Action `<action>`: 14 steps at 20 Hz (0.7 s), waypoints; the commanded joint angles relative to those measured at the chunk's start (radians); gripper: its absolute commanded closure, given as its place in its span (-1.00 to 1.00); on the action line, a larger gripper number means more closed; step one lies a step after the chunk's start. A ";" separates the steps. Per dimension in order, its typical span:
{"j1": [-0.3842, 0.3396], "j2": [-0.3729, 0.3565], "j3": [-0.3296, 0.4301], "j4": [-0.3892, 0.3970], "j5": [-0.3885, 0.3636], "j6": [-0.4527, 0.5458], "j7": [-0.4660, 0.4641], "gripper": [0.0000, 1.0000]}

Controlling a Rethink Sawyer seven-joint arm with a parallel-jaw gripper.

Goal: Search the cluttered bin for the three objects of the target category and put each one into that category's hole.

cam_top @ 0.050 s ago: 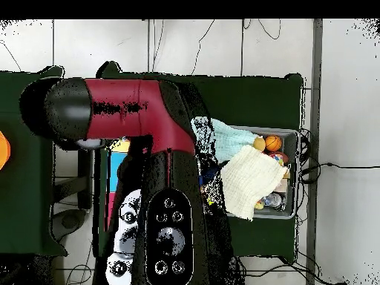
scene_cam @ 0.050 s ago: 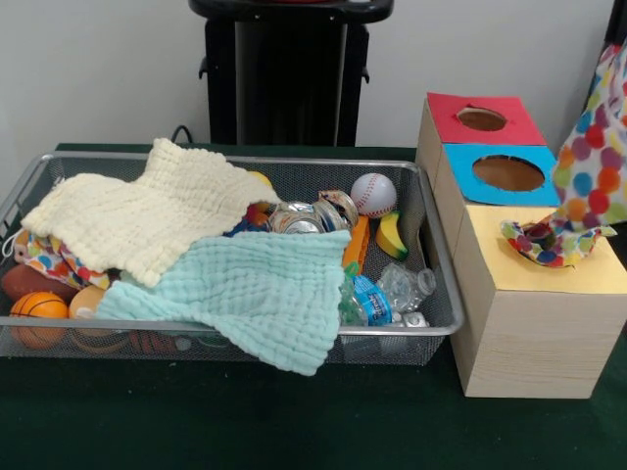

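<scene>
— Bin, wire mesh, on the green table. Contents, upper layer?

— Item one: cream cloth, spread over the left and middle. Item two: mint cloth, overlapping the cream one, one corner draped over the bin's front rim.

— Lower layer?

— Baseball near the back right corner, toy banana just beside it against the right wall. Crushed cans in the middle, plastic bottle with a blue label at the front right. Small basketball at the front left. A spotted fabric peeks out beneath the cream cloth; possibly a further cloth, too covered to say.

— Sorting box?

— Wooden box, just beside the bin on the right. Three tops in a row: red panel and blue panel, each with an open hole, and yellow panel.

— Item in transit?

— Polka-dot cloth, hanging down along the right edge, its lower end bunched on the yellow panel where the hole would be.

— Gripper?

— Overhead, only the red and black arm shows, covering the box. The hand is clenched.
</scene>
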 commanded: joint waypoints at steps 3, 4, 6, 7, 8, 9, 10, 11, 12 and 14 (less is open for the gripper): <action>0.015 -0.067 -0.014 0.173 0.020 0.056 0.177 1.00; 0.018 -0.067 -0.014 0.193 0.022 0.033 0.175 1.00; 0.010 -0.057 -0.007 0.244 0.025 -0.052 0.156 1.00; 0.006 -0.049 -0.003 0.273 0.021 -0.109 0.146 1.00; 0.004 -0.046 0.000 0.287 0.020 -0.134 0.141 1.00; -0.001 -0.039 0.005 0.301 0.018 -0.157 0.132 1.00; -0.004 -0.037 0.009 0.310 0.019 -0.168 0.125 1.00; -0.010 -0.034 0.015 0.318 0.025 -0.172 0.119 1.00; -0.012 -0.033 0.018 0.322 0.026 -0.175 0.114 1.00; -0.013 -0.030 0.020 0.325 0.024 -0.175 0.111 1.00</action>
